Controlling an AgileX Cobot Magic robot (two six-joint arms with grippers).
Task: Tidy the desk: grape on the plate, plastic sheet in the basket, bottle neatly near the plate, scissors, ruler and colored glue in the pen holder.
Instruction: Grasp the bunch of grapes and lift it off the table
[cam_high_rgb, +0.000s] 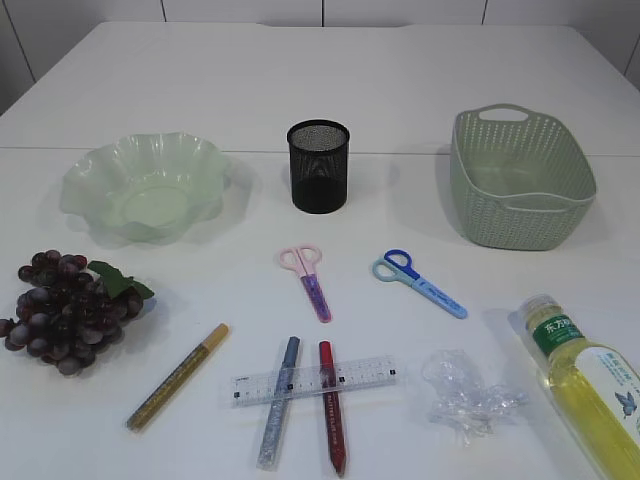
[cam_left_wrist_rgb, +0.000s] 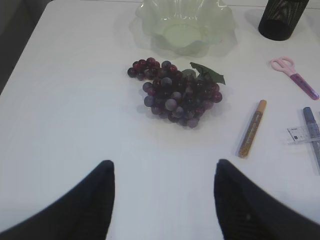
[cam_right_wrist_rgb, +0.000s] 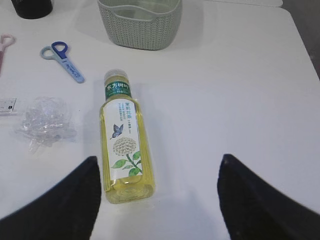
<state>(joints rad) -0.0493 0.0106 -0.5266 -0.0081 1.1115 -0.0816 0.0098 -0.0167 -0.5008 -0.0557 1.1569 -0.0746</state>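
Observation:
The dark grape bunch lies at the left, ahead of my open left gripper, with the green wavy plate behind it. Pink scissors and blue scissors lie mid-table before the black mesh pen holder. A clear ruler crosses the blue glue and red glue; the gold glue lies to their left. The crumpled plastic sheet sits beside the lying bottle. My right gripper is open, and the bottle's base lies by its left finger. The basket stands far right.
The table's left edge shows well to the left of the grape in the left wrist view, and its right edge shows past the bottle in the right wrist view. Neither arm appears in the exterior view. A seam crosses the white table behind the plate and basket.

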